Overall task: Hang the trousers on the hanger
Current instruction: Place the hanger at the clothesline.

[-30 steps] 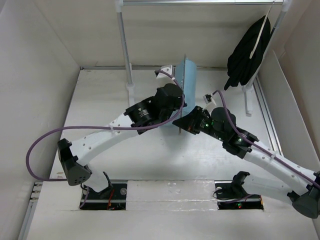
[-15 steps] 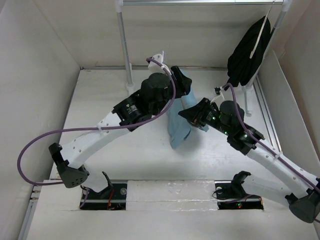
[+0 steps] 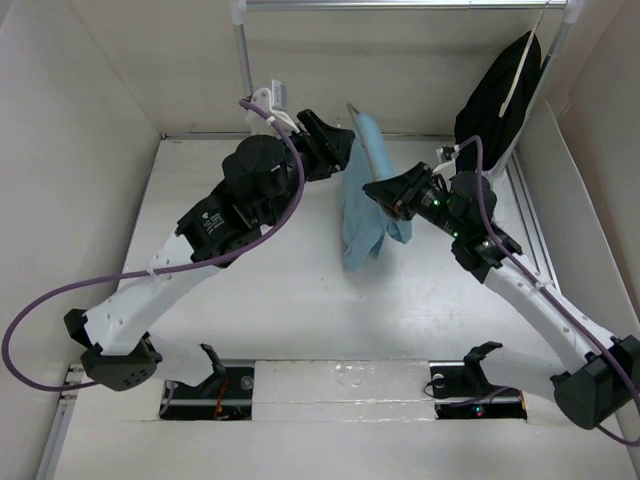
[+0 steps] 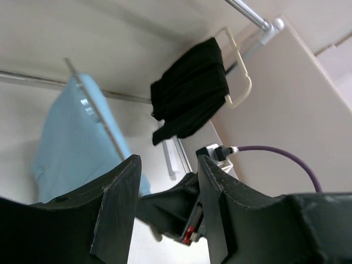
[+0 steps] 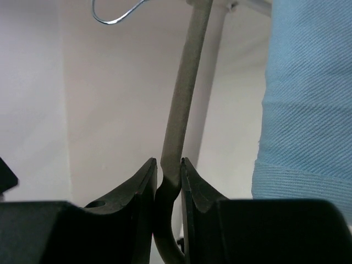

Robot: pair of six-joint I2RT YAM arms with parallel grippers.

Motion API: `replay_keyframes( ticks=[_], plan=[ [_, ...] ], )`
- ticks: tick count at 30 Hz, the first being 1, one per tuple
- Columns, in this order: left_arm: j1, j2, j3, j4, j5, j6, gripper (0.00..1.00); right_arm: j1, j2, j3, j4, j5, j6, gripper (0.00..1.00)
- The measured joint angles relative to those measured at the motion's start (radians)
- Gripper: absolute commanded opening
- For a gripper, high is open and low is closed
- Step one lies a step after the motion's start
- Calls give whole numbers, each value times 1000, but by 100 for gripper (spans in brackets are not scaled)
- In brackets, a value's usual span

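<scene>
"Right gripper (image 5: 169,170): what does it hold?"

"Its two fingers are clamped on one slim arm of the hanger (image 5: 184,99). The wire hook (image 5: 113,16) shows at the top of the right wrist view."

"And the trousers (image 3: 362,215)?"

"They are draped over the hanger and hang in folds between the two arms, above the far middle of the table (image 3: 250,300). Whether the lowest fold touches the table cannot be told."

"What of the left gripper (image 3: 335,150)?"

"Its fingers stand apart with nothing between them, just left of the trousers."

"Anything else?"

"A black garment (image 3: 495,110) hangs on a cream hanger (image 3: 520,70) from the rail (image 3: 400,5) at the back right, well apart from the trousers."
</scene>
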Motion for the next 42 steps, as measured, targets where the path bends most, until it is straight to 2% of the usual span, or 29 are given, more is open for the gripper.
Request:
replay_keyframes(
  ticks=[10,17,26,42],
  plan=[
    [9,-84,-21,-53,-55,10,40,-145,100,101,221,17,178,0],
    [9,-154,-143,-73,-50,-7,39,-238,163,166,368,61,263,0],
    [9,-226,-372,-124,-6,-66,38,-360,227,242,385,106,326,0],
    [9,-253,-464,-117,60,-127,36,-438,395,406,388,111,381,0]
  ],
)
